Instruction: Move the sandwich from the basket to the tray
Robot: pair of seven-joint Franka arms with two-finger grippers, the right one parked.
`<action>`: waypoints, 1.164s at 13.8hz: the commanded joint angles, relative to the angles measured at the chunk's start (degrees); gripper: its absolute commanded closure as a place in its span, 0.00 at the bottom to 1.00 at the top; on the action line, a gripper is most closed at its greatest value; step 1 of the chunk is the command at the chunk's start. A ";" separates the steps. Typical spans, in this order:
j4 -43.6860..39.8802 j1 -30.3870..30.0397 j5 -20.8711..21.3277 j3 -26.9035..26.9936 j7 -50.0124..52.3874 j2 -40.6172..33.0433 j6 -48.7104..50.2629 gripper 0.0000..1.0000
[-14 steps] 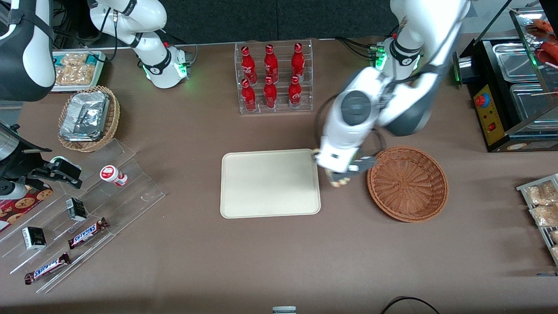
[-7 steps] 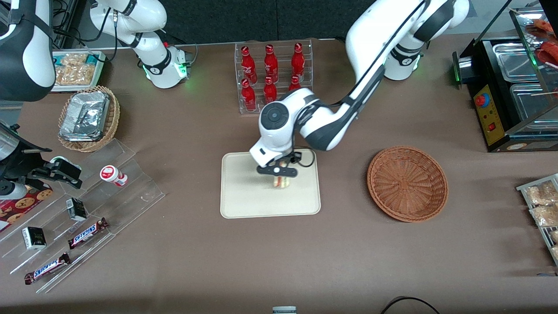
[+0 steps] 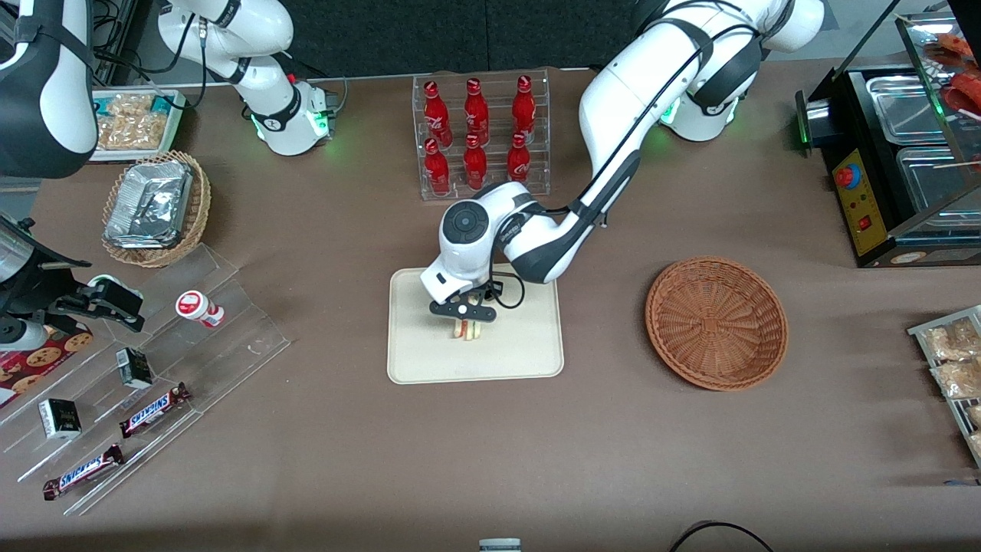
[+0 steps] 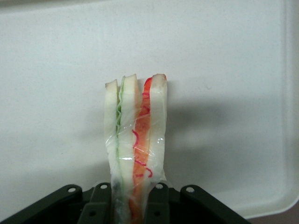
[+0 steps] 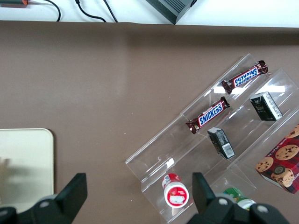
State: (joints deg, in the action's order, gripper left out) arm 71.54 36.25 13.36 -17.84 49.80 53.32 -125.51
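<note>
The left arm's gripper [image 3: 465,320] hangs over the middle of the cream tray [image 3: 418,356] and is shut on the sandwich [image 3: 467,330]. In the left wrist view the sandwich [image 4: 135,135] is a plastic-wrapped wedge of white bread with green and orange-red layers, pinched between the black fingers [image 4: 98,205]. The tray's surface [image 4: 224,70] lies just under the sandwich's tip; I cannot tell whether they touch. The reddish-brown wicker basket [image 3: 716,322] sits beside the tray toward the working arm's end and holds nothing.
A clear rack of red bottles [image 3: 479,134] stands farther from the front camera than the tray. A tan basket of foil packs [image 3: 153,207] and a clear stand with candy bars [image 3: 153,410] lie toward the parked arm's end. A black display case [image 3: 904,161] stands at the working arm's end.
The gripper carried the sandwich from beside the basket to over the tray, then shifted further toward the tray's middle and lower.
</note>
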 commanded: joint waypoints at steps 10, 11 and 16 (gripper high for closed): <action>-2.11 -3.44 1.67 0.62 8.21 -8.03 9.99 0.01; -0.89 -6.60 0.36 0.18 7.16 -11.19 12.80 0.01; 15.77 -22.59 -11.94 -0.09 -18.55 -27.45 16.17 0.01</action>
State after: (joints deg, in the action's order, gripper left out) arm 75.64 19.75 4.78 -17.21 39.13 33.81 -108.20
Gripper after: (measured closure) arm 0.004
